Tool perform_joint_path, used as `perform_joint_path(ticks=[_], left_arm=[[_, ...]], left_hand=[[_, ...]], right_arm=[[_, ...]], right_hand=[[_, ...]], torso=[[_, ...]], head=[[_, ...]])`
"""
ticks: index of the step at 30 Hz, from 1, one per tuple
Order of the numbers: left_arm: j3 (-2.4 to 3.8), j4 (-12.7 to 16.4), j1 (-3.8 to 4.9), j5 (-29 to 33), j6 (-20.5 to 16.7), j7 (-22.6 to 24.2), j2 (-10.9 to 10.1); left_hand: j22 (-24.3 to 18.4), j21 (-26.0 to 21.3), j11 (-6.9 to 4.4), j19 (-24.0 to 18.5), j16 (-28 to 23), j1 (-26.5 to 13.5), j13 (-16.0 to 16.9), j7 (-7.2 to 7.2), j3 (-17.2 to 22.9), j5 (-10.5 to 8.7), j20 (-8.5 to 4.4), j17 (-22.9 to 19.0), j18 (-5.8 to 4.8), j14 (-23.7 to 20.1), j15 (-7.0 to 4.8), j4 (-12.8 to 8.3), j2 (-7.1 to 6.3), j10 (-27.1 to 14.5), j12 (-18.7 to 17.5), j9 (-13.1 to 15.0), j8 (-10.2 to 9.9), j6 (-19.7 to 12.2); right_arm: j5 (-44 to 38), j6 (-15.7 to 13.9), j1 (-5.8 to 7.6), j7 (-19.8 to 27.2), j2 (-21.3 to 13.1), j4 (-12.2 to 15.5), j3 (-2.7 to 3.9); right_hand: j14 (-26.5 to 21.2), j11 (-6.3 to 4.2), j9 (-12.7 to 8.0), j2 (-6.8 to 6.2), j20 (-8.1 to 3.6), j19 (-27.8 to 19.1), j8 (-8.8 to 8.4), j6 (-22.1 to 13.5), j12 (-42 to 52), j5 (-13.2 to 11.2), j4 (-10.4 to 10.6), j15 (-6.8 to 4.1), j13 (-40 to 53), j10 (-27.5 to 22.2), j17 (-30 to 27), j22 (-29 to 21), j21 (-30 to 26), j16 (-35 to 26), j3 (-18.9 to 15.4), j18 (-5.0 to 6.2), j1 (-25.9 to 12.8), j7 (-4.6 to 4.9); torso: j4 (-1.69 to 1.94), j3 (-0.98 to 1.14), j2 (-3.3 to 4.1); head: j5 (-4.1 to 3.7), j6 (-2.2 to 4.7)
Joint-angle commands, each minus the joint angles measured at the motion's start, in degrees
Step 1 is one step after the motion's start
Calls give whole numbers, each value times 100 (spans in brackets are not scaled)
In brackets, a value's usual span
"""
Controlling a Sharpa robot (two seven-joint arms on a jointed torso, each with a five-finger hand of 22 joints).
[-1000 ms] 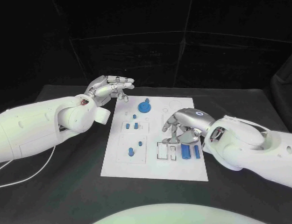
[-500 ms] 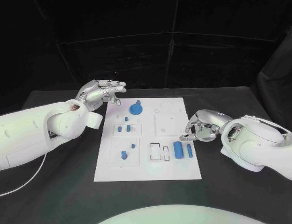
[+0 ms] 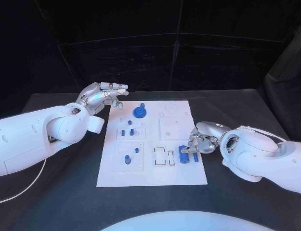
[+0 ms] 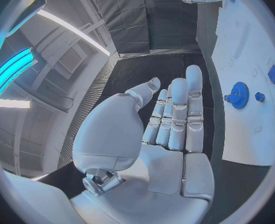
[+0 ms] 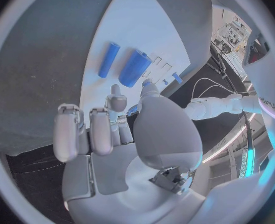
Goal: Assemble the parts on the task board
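Note:
The white task board (image 3: 150, 171) lies mid-table. A blue gear (image 3: 140, 112) (image 4: 239, 94) stands near its far end, and small blue pieces (image 3: 126, 131) sit in the left-hand slots. Two blue cylinders (image 3: 184, 154) (image 5: 134, 67) lie side by side near the right edge, the thinner one (image 5: 109, 59) outermost. My right hand (image 3: 202, 140) (image 5: 112, 129) hovers at the board's right edge just beside the cylinders, fingers loosely curled, holding nothing. My left hand (image 3: 106, 93) (image 4: 174, 114) floats off the far left corner, fingers straight, empty.
Empty rectangular slots (image 3: 164, 156) lie next to the cylinders, and a raised square panel (image 3: 172, 129) sits above them. Black table (image 3: 247, 110) surrounds the board, with dark curtains behind. A white cable (image 3: 11, 195) trails under my left arm.
My right hand has moved in from beyond the board's right edge to the cylinders, both still lying there. The camera shifted. My left hand has stayed near the far left corner.

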Motion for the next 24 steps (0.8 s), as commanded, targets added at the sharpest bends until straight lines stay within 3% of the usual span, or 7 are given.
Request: perform_joint_path(ticks=[1,19,24], left_arm=[[3,13,10,18,68,30,-6],[1,13,10,18,81,19,-29],[1,21,10,18,91,10,-36]], left_hand=[[-5,-26,15,-14,-17,33,-8,21,-43,-17,7,-5,77,-33,-13,-4,11,-43,18,-7,36,-17],[-5,-26,15,-14,-17,33,-8,21,-43,-17,7,-5,77,-33,-13,-4,11,-43,18,-7,36,-17],[-5,-26,15,-14,-17,33,-8,21,-43,-17,7,-5,77,-33,-13,-4,11,-43,18,-7,36,-17]], right_arm=[[-170,167,-37,-75,69,-35,0],[-434,451,-237,-119,416,-270,-1],[-457,343,-313,-134,479,-282,-1]], right_hand=[[318,3,18,9,2,45,37,-57,275,13,-4,-23,324,93,158,521,41,94,-43,-104,-37,-1],[323,-9,76,138,3,55,131,-36,700,128,-20,-26,867,182,310,565,68,184,-32,-111,32,-18],[320,-30,113,340,-7,51,188,25,760,498,-87,-43,991,186,331,572,71,196,46,-111,353,-42]], torso=[[-3,4,6],[-6,-3,0],[10,-6,3]], head=[[18,-17],[31,-29],[23,-32]])
